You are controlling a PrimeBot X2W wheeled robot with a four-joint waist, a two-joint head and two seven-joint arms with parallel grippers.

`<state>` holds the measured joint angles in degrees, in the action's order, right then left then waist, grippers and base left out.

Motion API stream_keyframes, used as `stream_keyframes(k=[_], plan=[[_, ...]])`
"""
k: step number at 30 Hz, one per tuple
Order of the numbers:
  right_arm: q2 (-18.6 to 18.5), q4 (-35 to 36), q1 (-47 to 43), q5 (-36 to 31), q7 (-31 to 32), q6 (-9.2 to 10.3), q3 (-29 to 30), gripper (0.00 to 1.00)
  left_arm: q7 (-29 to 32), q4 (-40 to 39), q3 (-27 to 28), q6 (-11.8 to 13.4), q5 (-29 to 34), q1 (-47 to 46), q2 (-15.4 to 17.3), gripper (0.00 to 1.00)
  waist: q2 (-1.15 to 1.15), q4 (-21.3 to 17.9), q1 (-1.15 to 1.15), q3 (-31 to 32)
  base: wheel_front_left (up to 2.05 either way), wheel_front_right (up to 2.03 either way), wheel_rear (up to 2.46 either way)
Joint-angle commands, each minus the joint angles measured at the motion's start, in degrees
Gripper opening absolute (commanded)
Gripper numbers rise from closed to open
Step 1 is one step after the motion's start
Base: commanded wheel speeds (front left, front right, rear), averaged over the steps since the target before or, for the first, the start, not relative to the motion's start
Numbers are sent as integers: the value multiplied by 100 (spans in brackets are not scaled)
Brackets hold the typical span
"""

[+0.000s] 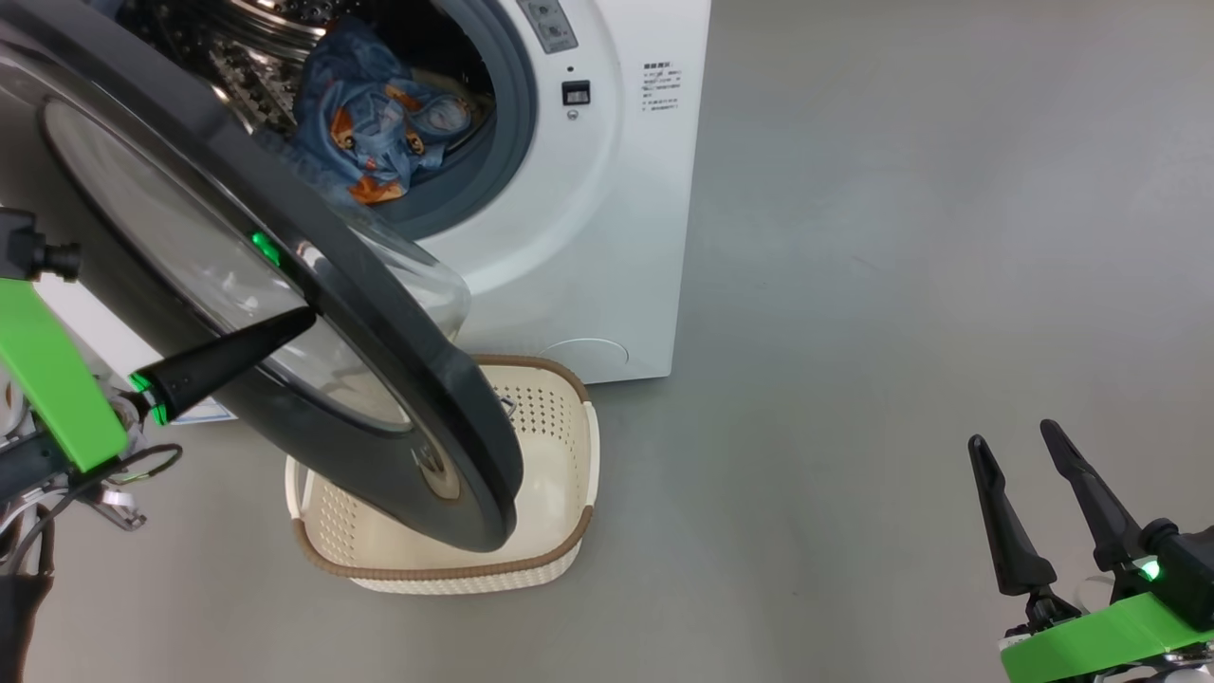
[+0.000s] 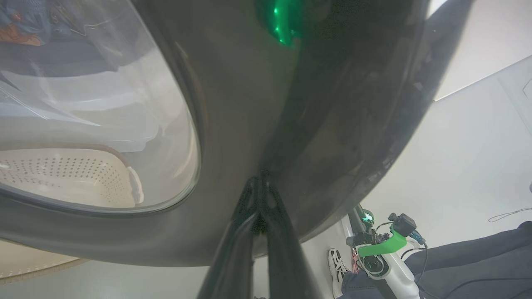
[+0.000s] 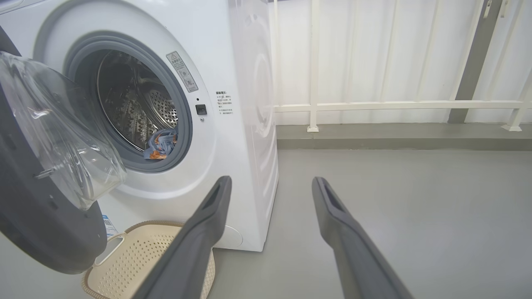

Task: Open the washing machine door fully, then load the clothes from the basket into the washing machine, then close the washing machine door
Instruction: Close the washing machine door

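The washing machine [image 1: 607,190] stands with its drum uncovered, and the light-blue clothes [image 1: 379,123] with orange figures lie inside at the front. The washing machine door [image 1: 379,313] hangs partly swung out over the basket [image 1: 550,417], which looks empty. My left gripper [image 1: 305,321] is shut, holding nothing, tips against the door's outer black face [image 2: 249,104]. My right gripper [image 1: 1015,436] stands open and empty at the lower right, well away from the machine. The right wrist view shows the open right gripper [image 3: 270,182], the clothes [image 3: 162,143] in the drum, the door [image 3: 37,224] and the basket [image 3: 145,257].
Grey floor [image 1: 901,285] stretches to the right of the machine. A white railing [image 3: 374,106] runs behind it. In the left wrist view a person's shoe [image 2: 336,265] and dark trousers [image 2: 457,265] show past the door's edge.
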<state>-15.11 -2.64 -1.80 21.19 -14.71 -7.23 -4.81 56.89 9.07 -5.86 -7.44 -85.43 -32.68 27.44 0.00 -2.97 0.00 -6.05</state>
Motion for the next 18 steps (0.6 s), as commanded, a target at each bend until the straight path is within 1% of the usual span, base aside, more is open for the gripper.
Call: stream_keyframes(k=[1, 7, 14, 15, 17, 18], plan=[[-101, 146, 10, -41, -29, -25, -53, 100, -37, -136, 213, -4, 63, -238, 225, 0, 0, 22, 0, 10, 0, 0, 0], [-81, 123, 21, -43, -29, -25, -89, 100, -116, -81, 273, -4, -4, -14, 266, 0, 0, 143, 0, 82, 0, 0, 0], [-74, 107, -58, -29, -29, -25, -94, 100, -397, -75, 418, -4, -34, 557, 267, 0, 0, 292, 0, 181, 0, 0, 0], [-73, 106, -66, -27, -29, -25, -96, 100, -466, -77, 442, -4, -25, 650, 258, 8, 0, 310, 0, 192, 0, 0, 0], [-73, 112, -72, -22, -29, -25, -96, 100, -614, -81, 467, -4, 23, 828, 244, 47, 0, 355, 0, 196, 0, 0, 0], [-75, 112, -73, -20, -29, -25, -104, 100, -703, -76, 476, -4, 58, 916, 235, 100, 0, 370, 0, 203, 0, 0, 0]])
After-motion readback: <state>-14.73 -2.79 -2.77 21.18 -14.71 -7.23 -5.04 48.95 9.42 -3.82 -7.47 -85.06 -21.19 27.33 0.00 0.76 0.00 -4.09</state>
